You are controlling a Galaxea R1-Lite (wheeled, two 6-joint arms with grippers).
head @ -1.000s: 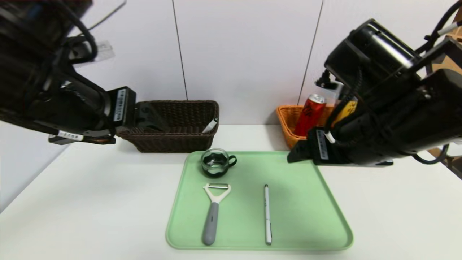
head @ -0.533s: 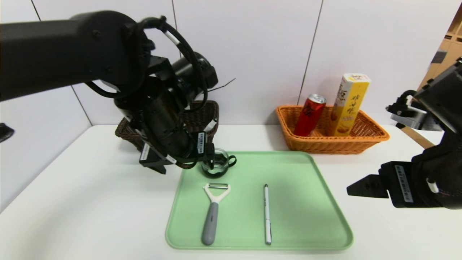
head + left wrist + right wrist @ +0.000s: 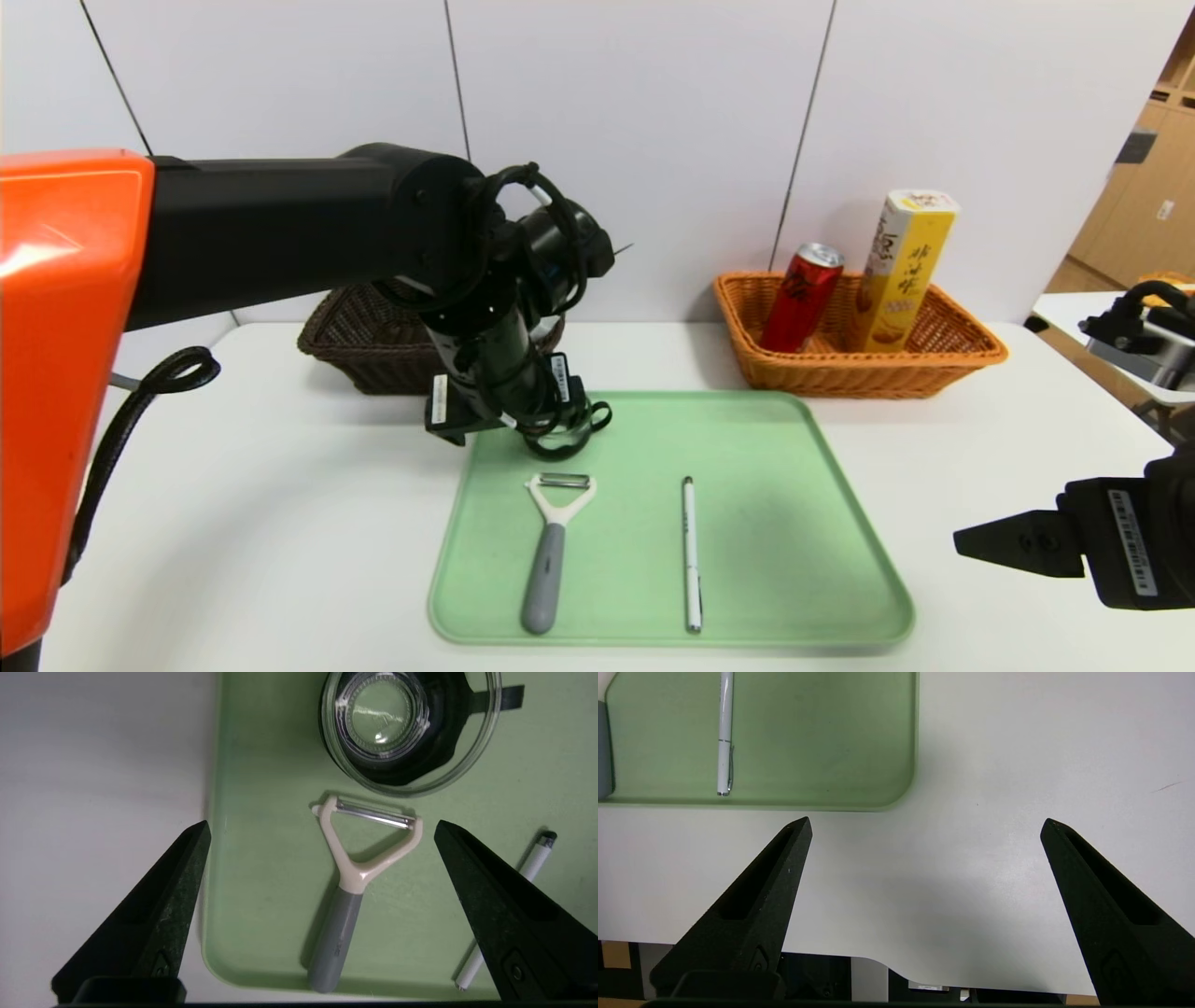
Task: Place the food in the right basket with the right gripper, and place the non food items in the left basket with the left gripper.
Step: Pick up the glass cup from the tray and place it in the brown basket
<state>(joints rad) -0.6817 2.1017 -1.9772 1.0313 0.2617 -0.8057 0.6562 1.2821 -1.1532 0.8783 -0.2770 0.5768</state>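
The red can [image 3: 801,297] and the yellow snack box [image 3: 901,271] stand in the orange basket [image 3: 934,369]. The dark glass cup [image 3: 406,728], the peeler [image 3: 553,546] and the thin white pen [image 3: 691,551] lie on the green tray [image 3: 794,448]. My left gripper [image 3: 509,427] is open and empty, hovering over the tray's far left corner in front of the dark brown basket [image 3: 359,345]. It partly hides the cup in the head view. In the left wrist view the peeler [image 3: 355,877] lies between the open fingers. My right gripper [image 3: 966,543] is open and empty over bare table right of the tray. The marker is partly hidden.
The tray sits mid-table between the baskets, which stand at the back against the wall. In the right wrist view the pen [image 3: 725,732] and the tray corner [image 3: 896,788] show, with the table's front edge just behind my right gripper [image 3: 927,820].
My left arm has swung from the dark basket forward and down to the cup on the tray. My right arm has drawn back from the orange basket to the table's right front.
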